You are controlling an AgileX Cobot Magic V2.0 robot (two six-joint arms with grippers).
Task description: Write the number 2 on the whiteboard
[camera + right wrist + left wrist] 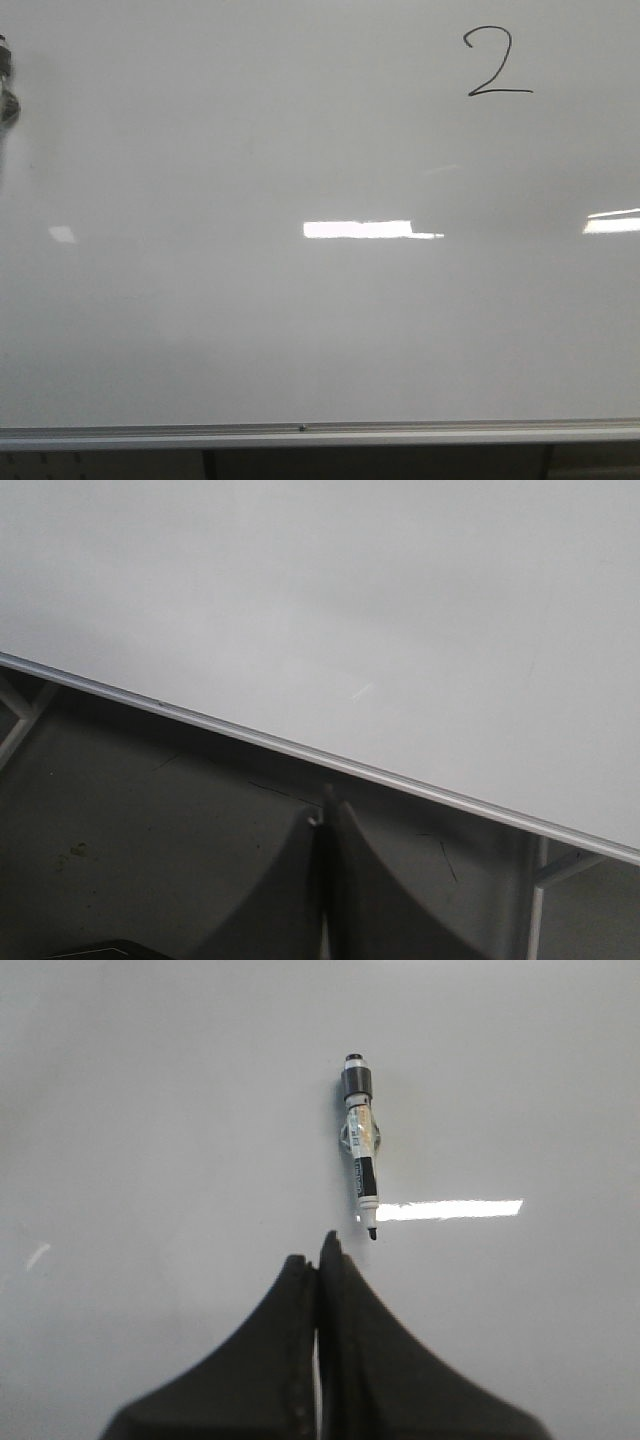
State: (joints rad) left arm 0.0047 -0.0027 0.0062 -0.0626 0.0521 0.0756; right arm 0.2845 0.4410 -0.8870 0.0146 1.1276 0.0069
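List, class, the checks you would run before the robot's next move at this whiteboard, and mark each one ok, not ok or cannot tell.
1. The number 2 is written on the whiteboard: ok, curved top and flat base both legible.
2. Marker out of the gripper: ok, it sits apart on the board.
3. Marker cap on: not ok, the tip is bare.
4. Left gripper empty: ok, shut with nothing between the fingers.
5. Right gripper empty: ok, shut, positioned by the silver rail.
6. Stray marks on the board: cannot tell, glare patches hide parts.
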